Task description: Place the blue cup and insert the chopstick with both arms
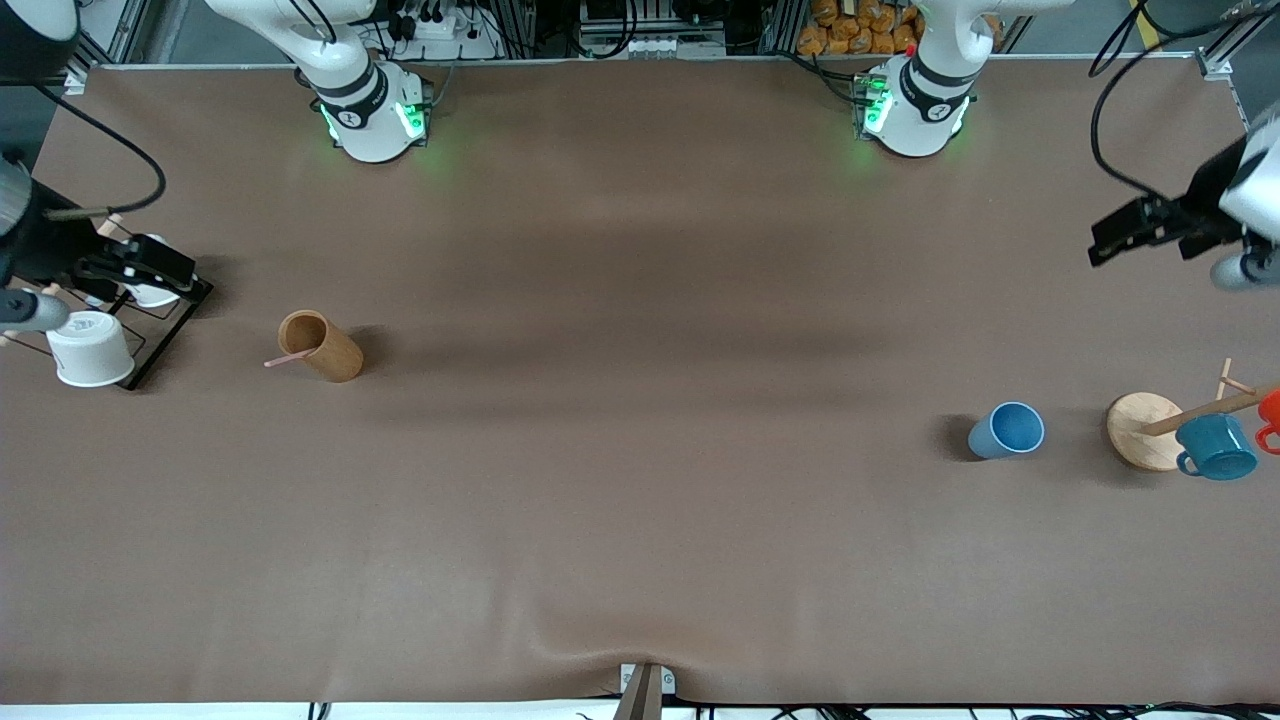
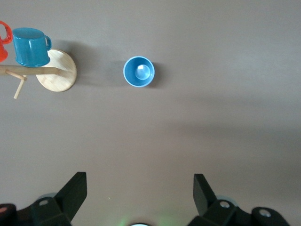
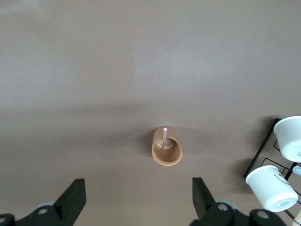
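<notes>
Nearest the front camera, toward the left arm's end of the table (image 1: 640, 560), the blue cup (image 1: 1006, 431) stands upright and alone on the brown cover, mouth up, just beside the round wooden base of a mug rack (image 1: 1145, 430) whose peg carries a teal mug (image 1: 1216, 447); standing free like this, it looks easy to take from above. A little farther back, toward the right arm's end, a brown cup (image 1: 321, 345) holds the chopstick (image 1: 287, 358), which leans out over its rim, probably parked there for a clean pick. Beside it, white cups (image 1: 90, 348) sit on a black wire rack (image 1: 170, 330). Farther still, both arms are moving high up: the left end effector (image 2: 139, 188) hangs over the table near the blue cup, its fingers spread and empty, and the right end effector (image 3: 138, 190) hangs over the wire rack, likewise open and holding nothing.
</notes>
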### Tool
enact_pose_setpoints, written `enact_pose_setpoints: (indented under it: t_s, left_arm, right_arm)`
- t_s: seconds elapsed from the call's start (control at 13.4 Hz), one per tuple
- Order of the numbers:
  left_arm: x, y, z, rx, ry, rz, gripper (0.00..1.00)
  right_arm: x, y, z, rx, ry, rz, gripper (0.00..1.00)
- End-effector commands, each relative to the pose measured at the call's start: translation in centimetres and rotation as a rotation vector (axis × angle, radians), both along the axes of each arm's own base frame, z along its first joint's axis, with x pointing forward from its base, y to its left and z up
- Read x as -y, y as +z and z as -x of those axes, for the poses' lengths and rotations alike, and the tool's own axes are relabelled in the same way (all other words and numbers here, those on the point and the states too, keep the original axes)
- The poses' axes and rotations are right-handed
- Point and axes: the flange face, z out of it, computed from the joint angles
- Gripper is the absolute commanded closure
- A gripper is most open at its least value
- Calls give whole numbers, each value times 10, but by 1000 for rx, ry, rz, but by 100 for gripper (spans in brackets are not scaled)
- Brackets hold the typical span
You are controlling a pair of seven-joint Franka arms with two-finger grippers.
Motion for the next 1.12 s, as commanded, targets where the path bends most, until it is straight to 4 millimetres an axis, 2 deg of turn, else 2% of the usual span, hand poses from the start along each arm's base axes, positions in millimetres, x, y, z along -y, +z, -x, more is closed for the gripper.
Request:
enact_pose_setpoints:
  t_s: [0.0,0.07,0.3,0.6,0.9,1.05]
  left_arm:
    - [-12,-31,-17,-3,1,-31,0]
    - [-23,-47,-21,0,15,-30,0]
    - [-40,-102,-25,27,14,-27,0]
    - [-54,-176,-28,68,13,-23,0]
    - [-77,-238,-43,77,-43,-11,0]
    - [-76,-268,-53,77,-52,-10,0]
  right_arm:
    - [-2,-27,-11,-49,13,6,0]
    - [-1,-42,-15,-78,8,5,0]
    - [8,-87,-27,-179,-24,-7,0]
    - [26,-147,-39,-300,-78,-12,2]
    - [35,-190,-42,-396,-105,-17,27]
    - [44,-218,-47,-436,-143,-23,27]
